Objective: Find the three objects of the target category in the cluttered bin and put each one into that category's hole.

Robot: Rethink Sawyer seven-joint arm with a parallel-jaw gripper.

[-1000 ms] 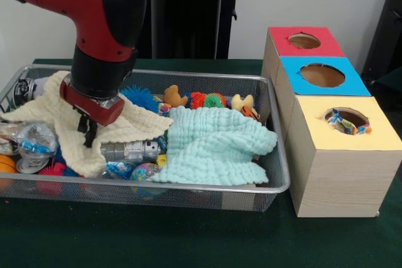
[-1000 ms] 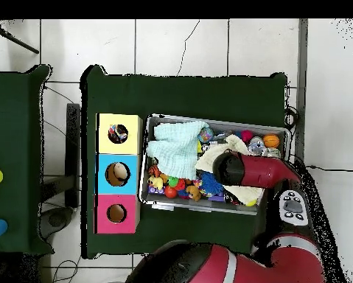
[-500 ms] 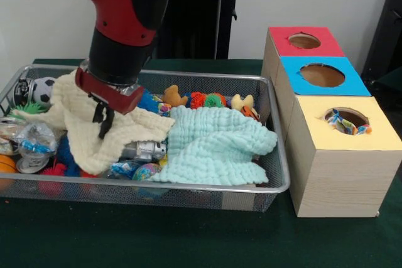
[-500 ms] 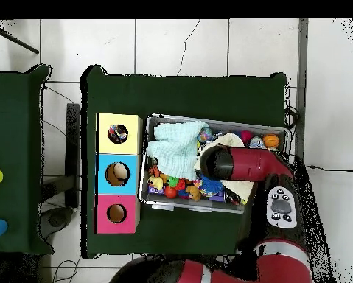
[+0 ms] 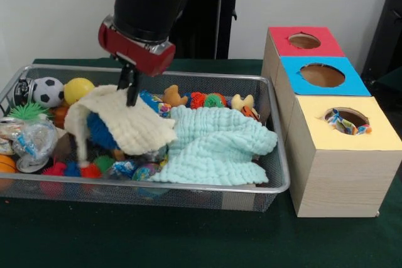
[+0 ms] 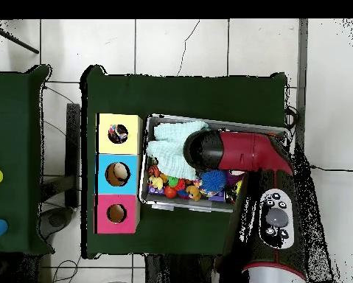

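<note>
Green felt covers the table point(image 5: 188, 243), and on it sit the wire mesh bin point(image 5: 276, 155) and, just beside it, the row of three wooden boxes: red-topped point(image 5: 304, 42), blue-topped point(image 5: 323, 76) and yellow-topped point(image 5: 352, 133), each with a round hole. The red and black arm point(image 5: 147, 4) has swung toward the bin's middle and risen over the last second, dragging the cream cloth point(image 5: 122, 123) with it. The gripper point(image 5: 132, 89) has its fingers pinched shut on the cloth's top edge, so the cloth hangs tented from them and no longer lies flat over that end of the bin.

That lift has uncovered toys that were hidden a moment ago: a blue spiky ball point(image 5: 100, 131) under the raised cloth, a yellow ball point(image 5: 78, 89) and a small soccer ball point(image 5: 47, 91) near the far rim, and a green spiky thing point(image 5: 25, 112) beside them. The mint cloth point(image 5: 213, 145) has not shifted and may hide more. Along the far wall a small tan plush animal point(image 5: 174, 96) and a pale yellow toy point(image 5: 242, 101) lie in the open.

I judge this as searching, not yet picking: the cloth needs setting aside before a target can be taken to its hole. Which category is wanted I cannot tell.
</note>
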